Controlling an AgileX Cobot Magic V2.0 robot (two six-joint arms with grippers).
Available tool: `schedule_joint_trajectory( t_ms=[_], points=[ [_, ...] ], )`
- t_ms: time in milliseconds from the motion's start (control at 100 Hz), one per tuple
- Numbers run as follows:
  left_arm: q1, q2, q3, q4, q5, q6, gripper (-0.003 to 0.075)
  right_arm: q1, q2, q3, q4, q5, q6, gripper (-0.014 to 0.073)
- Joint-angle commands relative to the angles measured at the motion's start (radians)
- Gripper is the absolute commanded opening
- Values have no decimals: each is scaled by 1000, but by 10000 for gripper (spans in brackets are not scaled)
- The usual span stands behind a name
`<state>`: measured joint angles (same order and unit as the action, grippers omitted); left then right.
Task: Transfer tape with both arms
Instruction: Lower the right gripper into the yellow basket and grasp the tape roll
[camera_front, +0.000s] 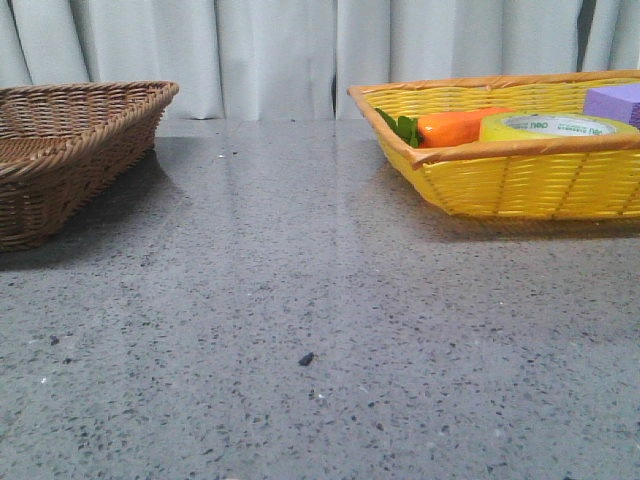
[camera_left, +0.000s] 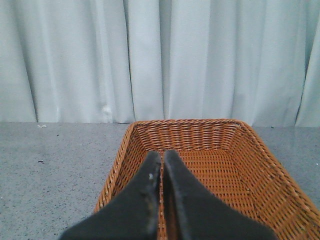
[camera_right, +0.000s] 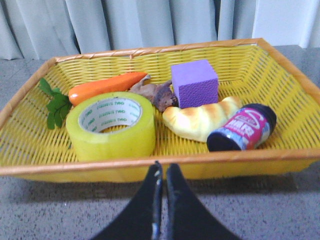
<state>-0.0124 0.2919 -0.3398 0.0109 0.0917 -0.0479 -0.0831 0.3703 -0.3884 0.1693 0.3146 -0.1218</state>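
My right end effector (camera_right: 162, 172) clenched, fingers together, grasping nothing, poised just outside near rim of yellow basket (camera_right: 30, 145). My left end effector (camera_left: 162, 159) also clenched, empty, above brown basket (camera_left: 210, 165). Tape (camera_right: 111, 126) lies flat in yellow basket, near front rim, core opening up. Carrot (camera_right: 105, 86) just behind tape, purple block (camera_right: 194, 83) further along, croissant (camera_right: 200, 119) and dark can (camera_right: 242, 128) beside it. In front view, baskets sit well apart on grey worktop (camera_front: 300, 300), brown one on my left.
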Motion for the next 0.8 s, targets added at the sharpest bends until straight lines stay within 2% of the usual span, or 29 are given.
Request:
schedule_joint_trajectory(
  t_ms=[0,200,370,460,570,630,680,790],
  points=[
    [1,48,-62,-11,-80,-10,-21,2,77,-94,5,-29,-2,-67],
    [1,102,-108,-11,-92,-10,-21,11,293,-322,5,182,-2,-67],
    [1,109,-112,-11,-92,-10,-21,92,497,-532,5,309,-2,-41],
    [1,109,-112,-11,-97,-10,-21,133,619,-655,5,404,-2,67],
    [1,109,-112,-11,-97,-10,-21,182,776,-800,5,510,-2,302],
    [1,109,-112,-11,-97,-10,-21,205,844,-863,5,545,-2,390],
    [1,109,-112,-11,-97,-10,-21,222,902,-913,5,579,-2,430],
    [1,109,-112,-11,-97,-10,-21,257,1023,-1016,2,646,-2,435]
  ],
)
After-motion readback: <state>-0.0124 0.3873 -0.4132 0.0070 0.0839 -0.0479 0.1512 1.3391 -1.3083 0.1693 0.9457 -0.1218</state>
